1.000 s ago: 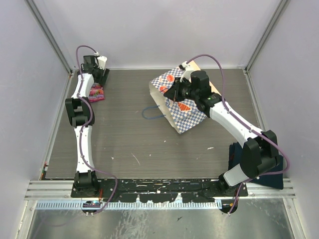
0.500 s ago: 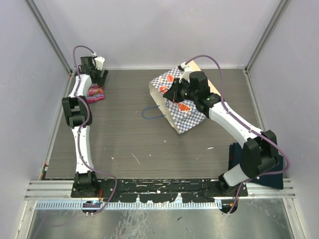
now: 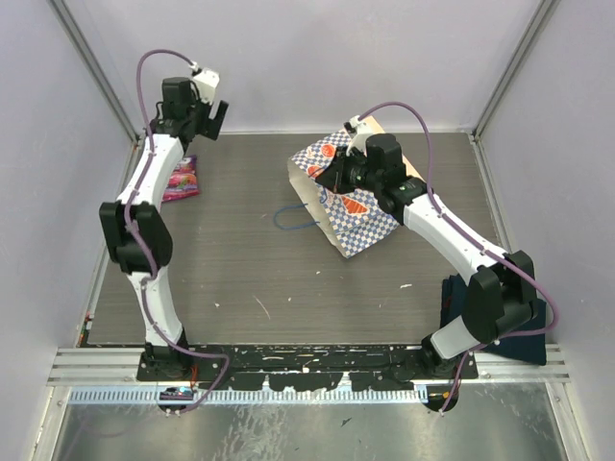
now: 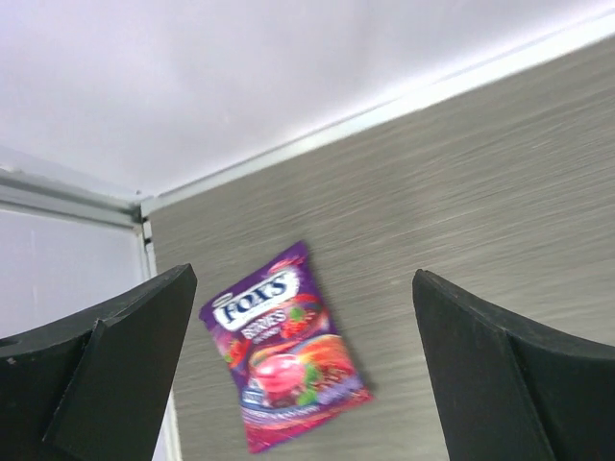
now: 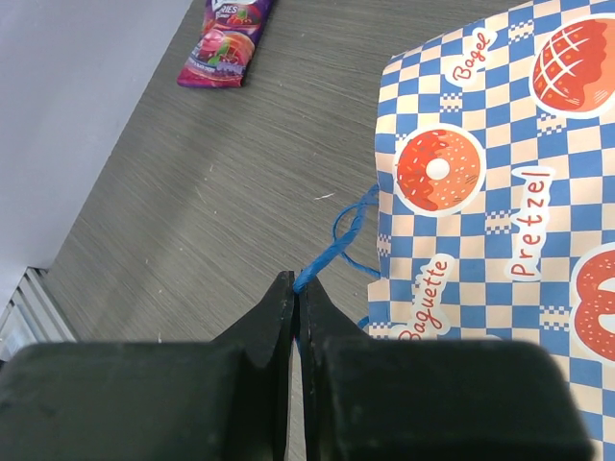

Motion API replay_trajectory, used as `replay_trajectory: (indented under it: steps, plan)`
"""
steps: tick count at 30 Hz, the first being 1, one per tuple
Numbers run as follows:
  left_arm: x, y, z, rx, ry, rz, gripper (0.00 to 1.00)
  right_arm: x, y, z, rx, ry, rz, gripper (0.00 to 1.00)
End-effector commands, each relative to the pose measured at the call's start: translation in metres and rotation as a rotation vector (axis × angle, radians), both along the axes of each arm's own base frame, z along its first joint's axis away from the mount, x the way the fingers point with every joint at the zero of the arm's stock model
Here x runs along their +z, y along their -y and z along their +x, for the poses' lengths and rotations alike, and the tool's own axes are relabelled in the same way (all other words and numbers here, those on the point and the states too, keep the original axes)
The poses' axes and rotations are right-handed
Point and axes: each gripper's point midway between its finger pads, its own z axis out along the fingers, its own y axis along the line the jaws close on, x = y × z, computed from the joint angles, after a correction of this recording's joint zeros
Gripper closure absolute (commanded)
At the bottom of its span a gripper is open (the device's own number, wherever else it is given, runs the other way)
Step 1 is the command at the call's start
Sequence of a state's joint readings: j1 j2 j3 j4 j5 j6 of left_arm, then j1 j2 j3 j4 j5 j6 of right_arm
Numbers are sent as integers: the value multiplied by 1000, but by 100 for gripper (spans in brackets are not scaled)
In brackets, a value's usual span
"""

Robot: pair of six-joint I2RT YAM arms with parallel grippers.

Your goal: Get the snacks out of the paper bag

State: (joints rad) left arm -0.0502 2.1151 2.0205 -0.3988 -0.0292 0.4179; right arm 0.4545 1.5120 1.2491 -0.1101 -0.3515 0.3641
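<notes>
Your right gripper [image 5: 296, 288] has its jaws pressed together on the thin blue cord handle [image 5: 332, 245], which runs out from the tips toward the bag. Just beyond and to the right of those tips is the paper bag [image 5: 500, 192], its checkered, pastry-printed face toward you. It looks to be lying on its side, and you cannot see inside it.

Expect the cord to be limp and able to slide in the grip. The bag is probably light, easily creased and apt to tear, so lift gently.

Your left gripper [image 4: 303, 279] is spread wide and holds nothing. Below the gap, clear of both fingers, a purple Fox's berries packet [image 4: 283, 360] lies flat on the wood-grain table [image 4: 500, 192]. Judge it light, glossy and slippery: pinch a crimped end rather than its flat face.
</notes>
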Motion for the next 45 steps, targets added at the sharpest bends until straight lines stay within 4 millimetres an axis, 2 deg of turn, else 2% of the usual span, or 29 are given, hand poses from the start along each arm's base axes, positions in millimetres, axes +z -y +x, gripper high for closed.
replay_trajectory:
  steps: [1, 4, 8, 13, 16, 20, 24, 29, 34, 37, 41, 45]
  plan:
    - [78, 48, -41, 31, 167, -225, 2, 51, 0, -1, -5, 118, 51, 99]
    - [65, 81, -74, 28, 166, -446, 2, 58, 1, -4, -5, 127, 61, 99]
    - [54, 111, -113, 66, 216, -764, 2, 72, 7, -7, -24, 153, 57, 99]
    - [28, 149, -151, 37, 114, -897, 2, 95, 15, -10, -54, 199, 61, 99]
    - [-5, 172, -166, 46, 29, -998, 2, 108, 18, -8, -71, 236, 61, 99]
    - [-48, 198, -172, 121, -42, -1110, 2, 111, 26, -2, -112, 255, 27, 99]
    - [-63, 233, -171, 140, -121, -1181, 2, 125, 30, 4, -130, 278, 22, 99]
    - [-87, 283, -175, 177, -214, -1370, 2, 128, 39, 4, -167, 288, -7, 99]
    - [-94, 338, -171, 111, -324, -1505, 1, 120, 42, 3, -175, 271, -25, 99]
    - [-98, 363, -175, 84, -350, -1522, 6, 115, 42, 3, -181, 261, -29, 99]
    - [-114, 382, -175, 86, -380, -1523, 12, 107, 40, 5, -173, 245, -28, 99]
    - [-118, 394, -173, 75, -381, -1520, 22, 102, 39, 5, -170, 236, -26, 99]
